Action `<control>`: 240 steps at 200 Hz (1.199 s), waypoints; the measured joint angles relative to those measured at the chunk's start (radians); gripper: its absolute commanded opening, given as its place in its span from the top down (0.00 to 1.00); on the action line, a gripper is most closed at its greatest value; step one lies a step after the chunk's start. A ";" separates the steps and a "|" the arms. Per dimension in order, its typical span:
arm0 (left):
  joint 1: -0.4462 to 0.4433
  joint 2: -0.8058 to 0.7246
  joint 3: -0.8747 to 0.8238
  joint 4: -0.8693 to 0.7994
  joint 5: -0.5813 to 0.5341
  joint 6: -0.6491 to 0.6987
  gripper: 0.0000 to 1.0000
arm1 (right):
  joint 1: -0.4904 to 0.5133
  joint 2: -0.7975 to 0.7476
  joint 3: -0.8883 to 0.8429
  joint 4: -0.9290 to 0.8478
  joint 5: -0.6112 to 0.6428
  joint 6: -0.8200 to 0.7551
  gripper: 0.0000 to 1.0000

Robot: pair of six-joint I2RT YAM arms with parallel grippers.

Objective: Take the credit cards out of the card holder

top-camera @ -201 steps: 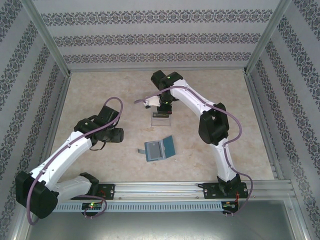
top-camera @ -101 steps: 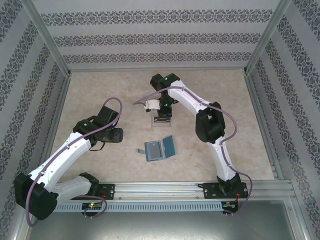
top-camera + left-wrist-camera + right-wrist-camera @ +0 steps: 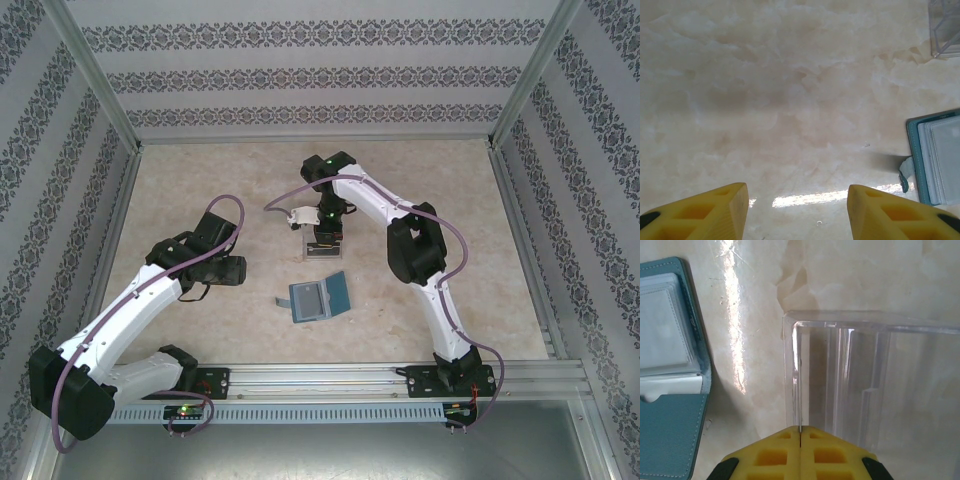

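Robot lab test cell, not a home — walls [image 3: 320, 80] wore striped floral wallpaper (grey on white), aluminium frame posts [image 3: 95, 75] boxed in a marble-look tabletop [image 3: 480, 250], two arms [image 3: 130, 300] sat bolted to a rail [image 3: 330, 378].

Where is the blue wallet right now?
In the top view the blue wallet lies open near the middle of the table, just nearer the robot than the clear tray.

Open teal-blue soft bifold card holder [image 3: 670, 390] lies flat on marbled beige bench [image 3: 765, 90], left of right jaws and right of left jaws. Clear plastic rectangular tray [image 3: 865, 380] stands on bench directly ahead of right jaws, just beside card holder, not touching it.
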 measured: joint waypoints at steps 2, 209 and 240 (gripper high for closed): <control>0.000 0.000 0.000 0.000 0.000 0.000 0.44 | 0.000 0.000 0.000 0.000 -0.001 0.000 0.93; 0.001 0.060 -0.007 0.076 0.142 -0.024 0.43 | 0.022 -0.328 -0.254 0.213 0.053 0.264 0.80; 0.001 0.088 -0.035 0.171 0.238 -0.080 0.43 | 0.069 -0.442 -0.467 0.373 0.056 0.476 0.80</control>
